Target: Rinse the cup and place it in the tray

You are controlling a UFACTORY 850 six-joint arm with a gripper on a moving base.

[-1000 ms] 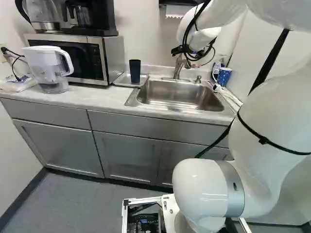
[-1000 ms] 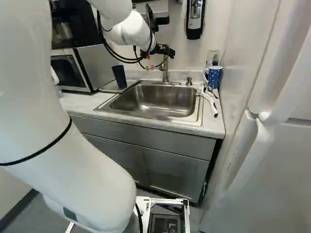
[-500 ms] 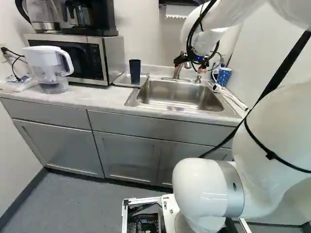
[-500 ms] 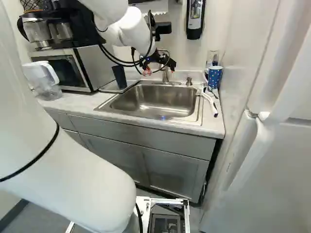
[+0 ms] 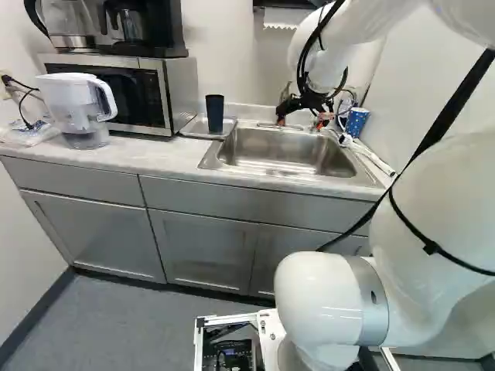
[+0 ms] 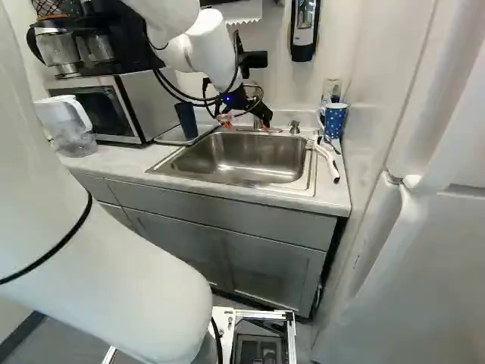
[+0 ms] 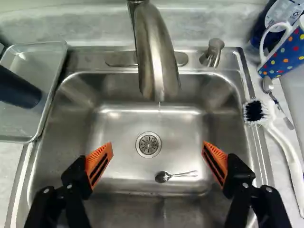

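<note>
"Gray counter (image 5: 170,158), shiny sink (image 7: 118,166), and a tap (image 7: 154,52) at the back. Where are you?"

"Over the sink. My jaws are wide open, and my 2 orange pads (image 7: 95,159) hold nothing."

"Where's the cup?"

"I think it's the dark cup (image 5: 215,113). It stands in the tray (image 7: 16,121), beside the sink. A dotted mug (image 7: 285,54) sits across the sink. I can't tell if the dark cup is rinsed."

"If it needs water, what's a good way?"

"I'd go up first, so I don't bump the tap or the tray's rim. Then I'd put 1 pad on each side of the cup, squeeze softly, and lift it straight. A hard push could tip it."
</note>
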